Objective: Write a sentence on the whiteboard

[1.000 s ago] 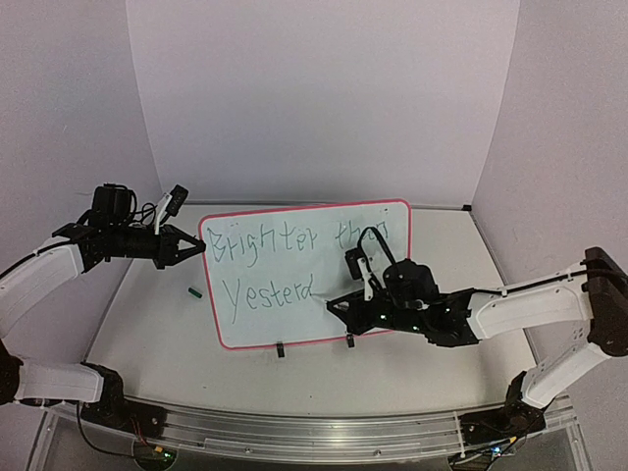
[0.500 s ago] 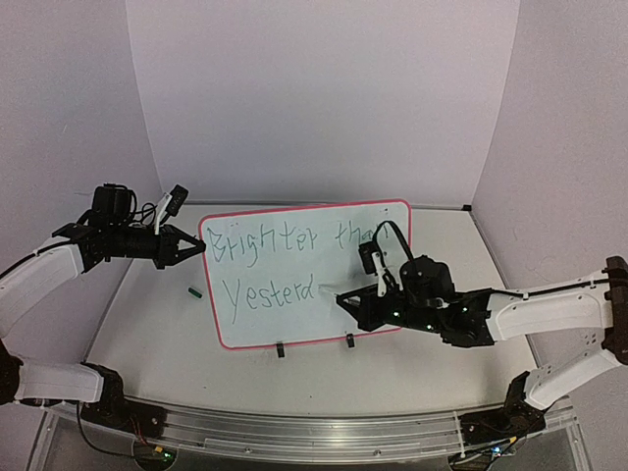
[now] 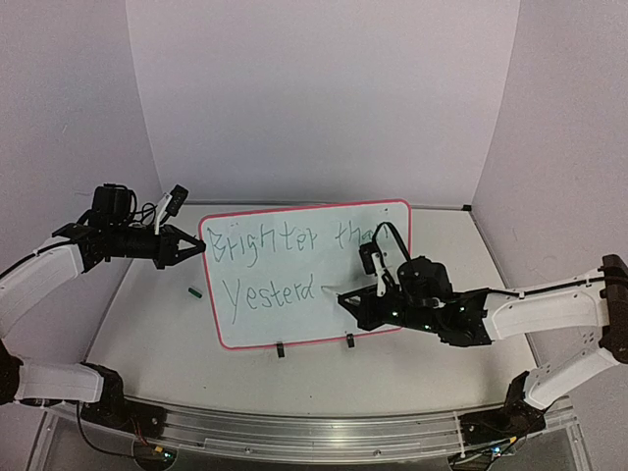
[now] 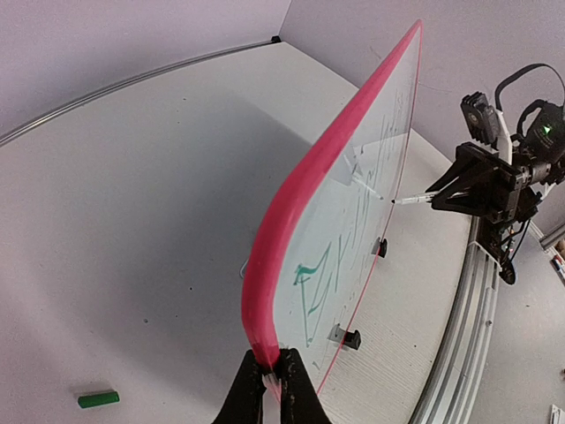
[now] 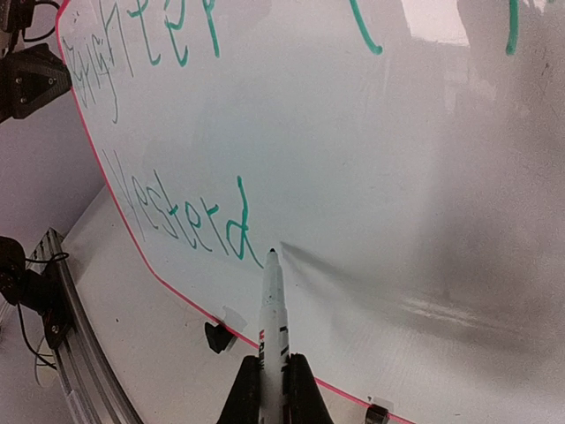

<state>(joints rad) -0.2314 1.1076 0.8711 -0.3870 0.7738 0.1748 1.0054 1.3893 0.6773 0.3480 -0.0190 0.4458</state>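
The whiteboard [image 3: 294, 324], white with a pink frame, stands tilted on its clipped long edge. My left gripper [image 3: 201, 248] is shut on its left frame edge [image 4: 265, 291], the jaws [image 4: 272, 375] pinching the rim. The sentence [image 3: 265, 294] in green reads "Brighter than" above "Yesterd" [image 5: 181, 216]. My right gripper [image 3: 345, 299] is shut on a white marker [image 5: 272, 309]. The marker's tip hovers near the board just right of the "d". The jaws [image 5: 272, 380] clamp the marker's barrel.
A small green cap [image 3: 194, 290] lies on the grey table left of the board [image 4: 97, 399]. Two black clips [image 3: 281, 349] [image 3: 349, 340] sit on the board's lower edge. Purple walls close in the back and sides. A metal rail [image 3: 294, 432] runs along the near edge.
My right gripper with the marker has moved right along the second line, past the "d", and now holds still. The left arm and the board have not moved.
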